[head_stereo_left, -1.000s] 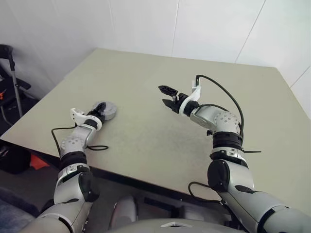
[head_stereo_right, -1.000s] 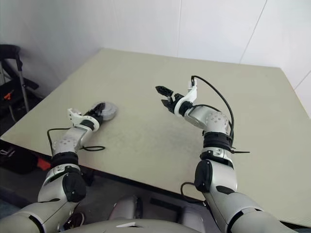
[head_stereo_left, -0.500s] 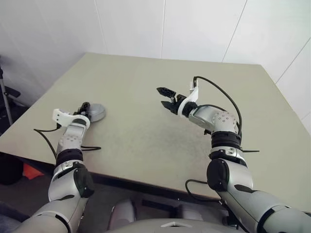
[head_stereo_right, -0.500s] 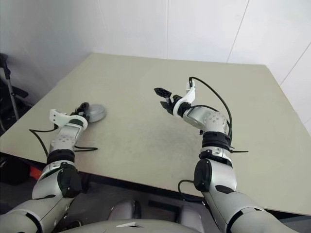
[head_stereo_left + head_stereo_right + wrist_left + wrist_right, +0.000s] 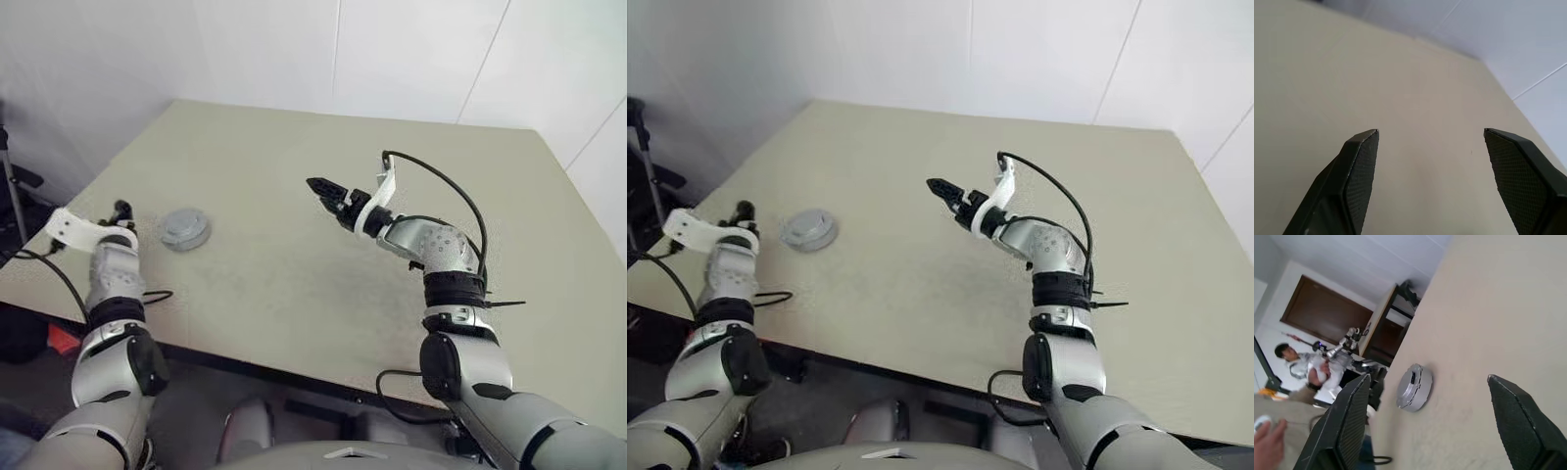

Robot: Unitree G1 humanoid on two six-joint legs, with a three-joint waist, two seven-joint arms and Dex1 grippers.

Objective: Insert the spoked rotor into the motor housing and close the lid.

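At the far left, the left tool (image 5: 120, 209) hung by the near left edge of the beige surface (image 5: 294, 284), its two black fingers (image 5: 1362, 166) spread wide apart with nothing between them. Just to its right, near but not touching, a round silver puck lay flat on the surface: the motor housing (image 5: 183, 229) with the lid (image 5: 809, 224) down on top, so the windings inside were hidden. The spoked rotor could not be told apart; judging by the shut lid, it was likely already inside.

Further right, well apart from the puck, the right tool (image 5: 328, 193) hovered above the middle of the surface, pointing towards the robot's left. Its fingers (image 5: 1349, 423) also stood wide open and empty, and the puck showed between them in the distance.

The left tool was clearly the nearer of the two. The puck was round, so it had no long axis to line up with. Any further press on the lid would most likely fall to the left arm, reaching to its right.
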